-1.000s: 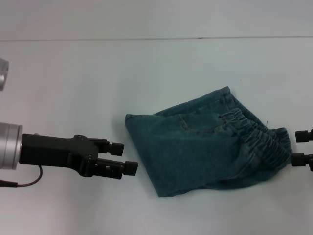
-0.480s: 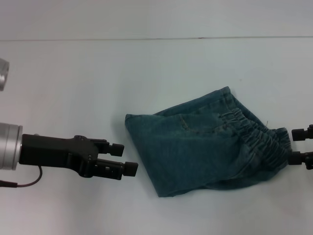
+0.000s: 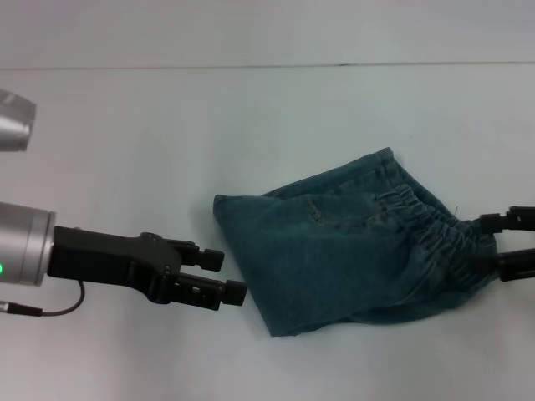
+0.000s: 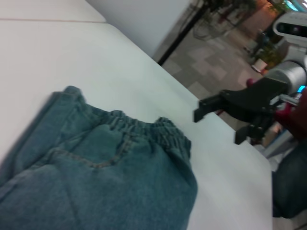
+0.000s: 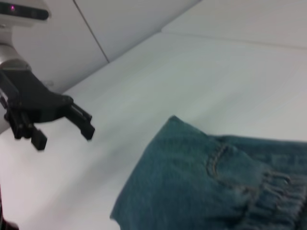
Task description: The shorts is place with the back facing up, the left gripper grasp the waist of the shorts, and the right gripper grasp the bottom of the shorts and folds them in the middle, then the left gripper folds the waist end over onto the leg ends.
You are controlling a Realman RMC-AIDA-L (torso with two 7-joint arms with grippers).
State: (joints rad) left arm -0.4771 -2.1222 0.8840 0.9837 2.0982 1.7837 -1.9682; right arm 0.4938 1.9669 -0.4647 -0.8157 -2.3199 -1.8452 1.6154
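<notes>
The blue denim shorts (image 3: 334, 251) lie folded in a thick pile on the white table, right of centre. Their gathered waist (image 3: 443, 246) points right. My right gripper (image 3: 501, 242) is open at the right edge, both fingers over the waist's end; whether it touches the cloth I cannot tell. My left gripper (image 3: 224, 276) is open just left of the pile's folded edge, apart from it. The left wrist view shows the shorts (image 4: 96, 182), waist (image 4: 144, 129) and right gripper (image 4: 219, 125). The right wrist view shows the shorts (image 5: 192, 191) and left gripper (image 5: 64, 137). The bottom of the shorts and the leg ends are hidden.
The white table (image 3: 251, 125) runs to a far edge line (image 3: 251, 66) at the back. A thin cable (image 3: 50, 311) hangs under my left arm. A silver arm part (image 3: 15, 121) shows at the left edge.
My right gripper has moved left, its fingers now reaching over the waist's end. My left gripper has shifted slightly right and nearer, closer to the pile's folded edge. The shorts have not moved.
</notes>
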